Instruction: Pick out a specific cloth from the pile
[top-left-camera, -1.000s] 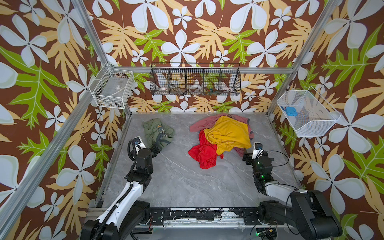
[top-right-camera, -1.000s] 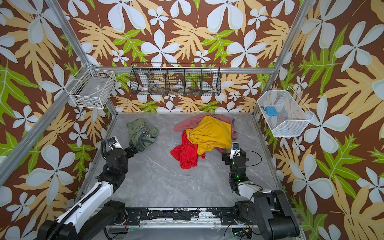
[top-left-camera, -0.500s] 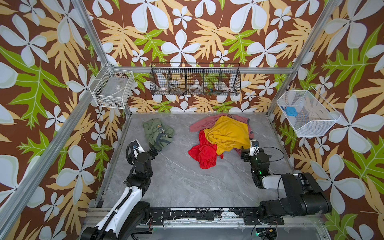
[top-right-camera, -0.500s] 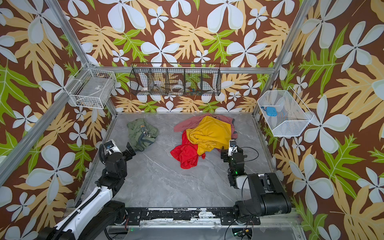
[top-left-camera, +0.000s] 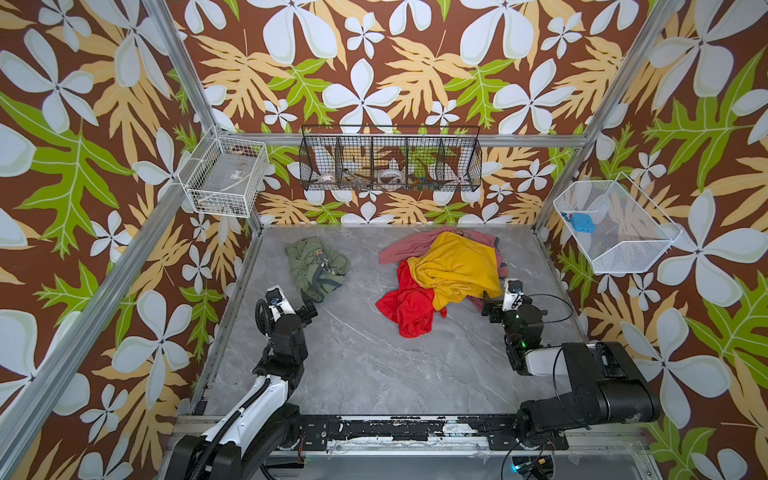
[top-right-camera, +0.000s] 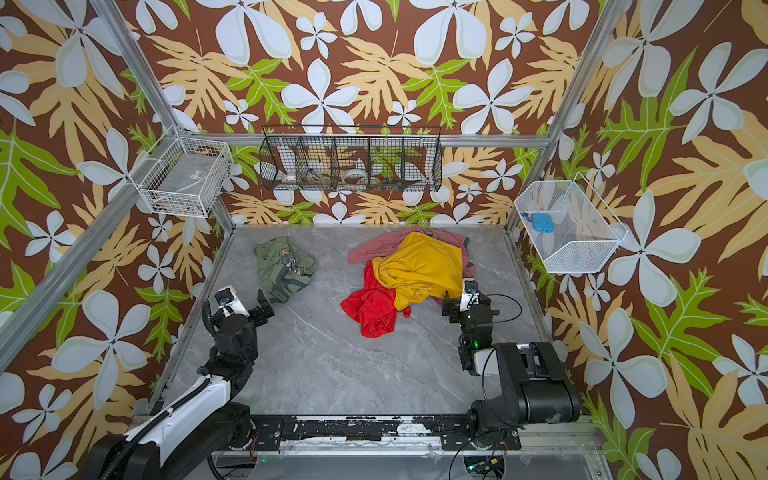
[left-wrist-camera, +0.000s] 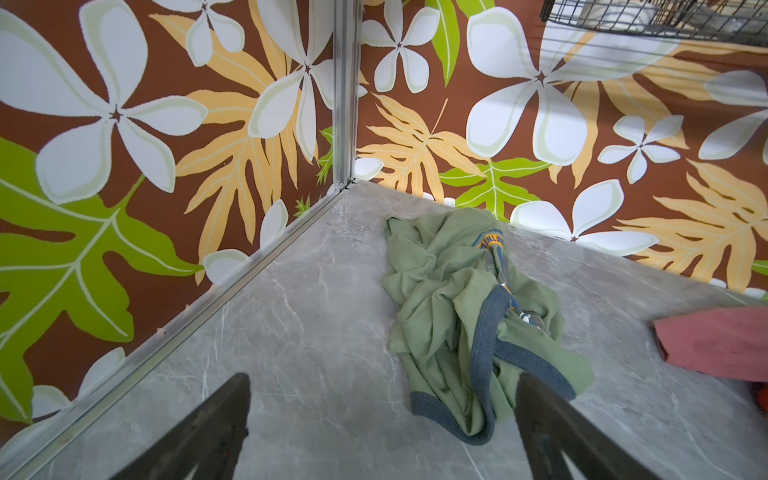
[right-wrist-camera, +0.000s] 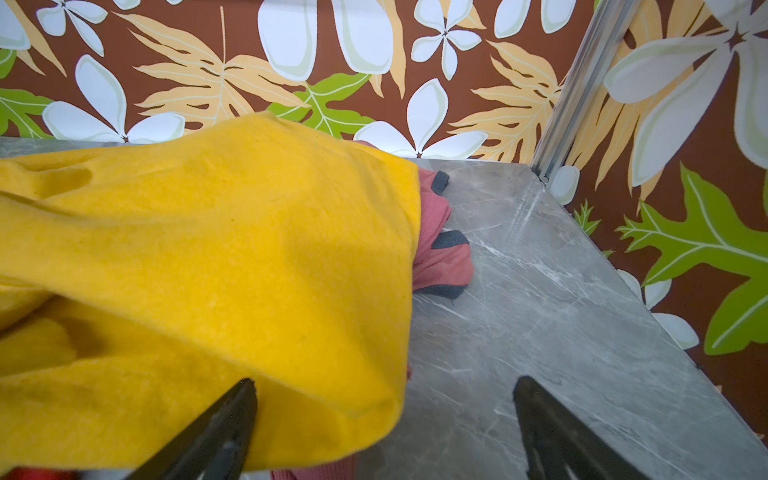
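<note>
The cloth (top-left-camera: 318, 266) lies crumpled, its length running front to back.

Crumpled olive-green cloth (top-left-camera: 316, 268) with grey-blue trim lies alone, well left of the yellow-red-pink pile (top-left-camera: 440, 274).

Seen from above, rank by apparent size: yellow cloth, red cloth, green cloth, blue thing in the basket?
In a top view, largest first:
yellow cloth
red cloth and green cloth, about alike; red is partly covered
blue thing
</note>
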